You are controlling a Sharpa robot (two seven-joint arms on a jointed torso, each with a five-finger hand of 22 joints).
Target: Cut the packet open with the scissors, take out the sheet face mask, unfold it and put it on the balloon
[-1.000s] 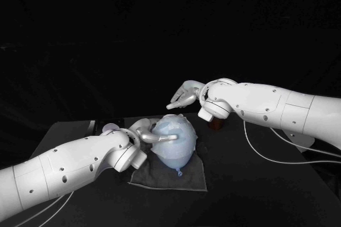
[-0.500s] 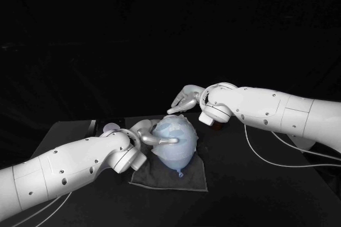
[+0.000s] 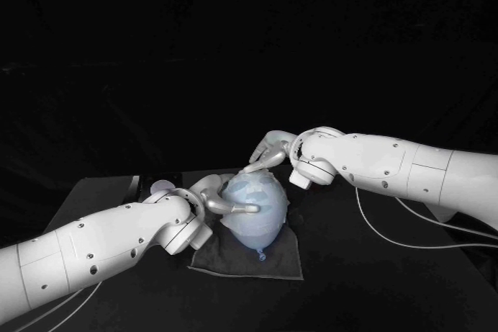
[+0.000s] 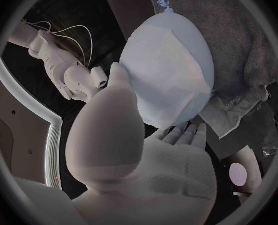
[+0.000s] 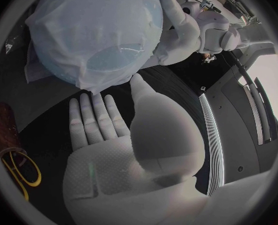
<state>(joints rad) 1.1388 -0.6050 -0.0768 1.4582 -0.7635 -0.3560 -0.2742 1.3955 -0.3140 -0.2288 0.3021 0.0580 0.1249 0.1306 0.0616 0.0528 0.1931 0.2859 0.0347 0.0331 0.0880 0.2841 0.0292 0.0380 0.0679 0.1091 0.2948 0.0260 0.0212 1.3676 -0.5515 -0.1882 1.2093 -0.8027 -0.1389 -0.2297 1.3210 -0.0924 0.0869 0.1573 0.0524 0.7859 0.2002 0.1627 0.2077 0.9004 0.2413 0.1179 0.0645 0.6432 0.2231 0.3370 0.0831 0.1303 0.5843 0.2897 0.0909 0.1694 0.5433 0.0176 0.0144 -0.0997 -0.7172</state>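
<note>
A pale blue balloon lies on a dark cloth with its knot toward me. The white sheet mask is draped over it, and an eye hole shows. My left hand is at the balloon's left side, thumb and one finger resting on the mask. My right hand reaches down to the balloon's far end with its fingers straight and apart, the tips at the mask's edge. My left hand holds the balloon steady; nothing is held in my right hand.
Scissors with yellow handles stand in a brown holder on the table near my right wrist. The cloth spreads beyond the balloon. A small dark item lies at the table's back left.
My right hand has come down and toward me, from above the balloon's far end to touching it. My left hand stays on the balloon's side.
</note>
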